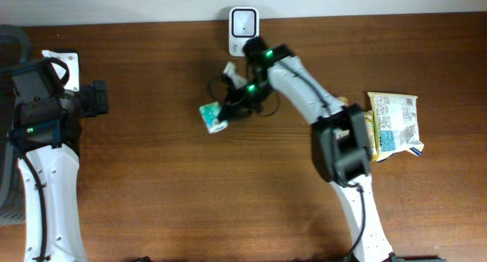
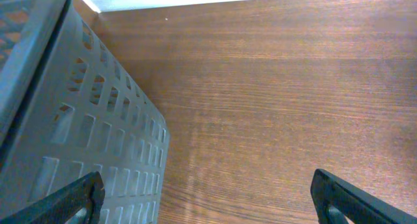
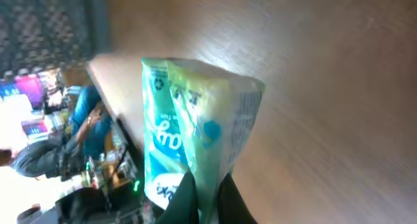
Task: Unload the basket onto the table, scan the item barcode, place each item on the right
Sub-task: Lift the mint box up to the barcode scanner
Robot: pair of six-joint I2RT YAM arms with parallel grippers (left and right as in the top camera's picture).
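Inventory: one green-and-white pouch, pinched in the closed right end effector, located at 7 o'clock from one white scanner. Left end effector: jaws wide apart, empty, at 9 o'clock of the surface, beside one grey basket.

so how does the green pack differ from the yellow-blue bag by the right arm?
Grip: the green pack is pinched between the right fingers; the yellow-blue bag lies flat on the table, untouched.
Place: the green pack is just below the scanner; the yellow-blue bag sits beside the right arm.
Size: from overhead the green pack looks smaller than the yellow-blue bag.
Shared: both are soft printed packets.
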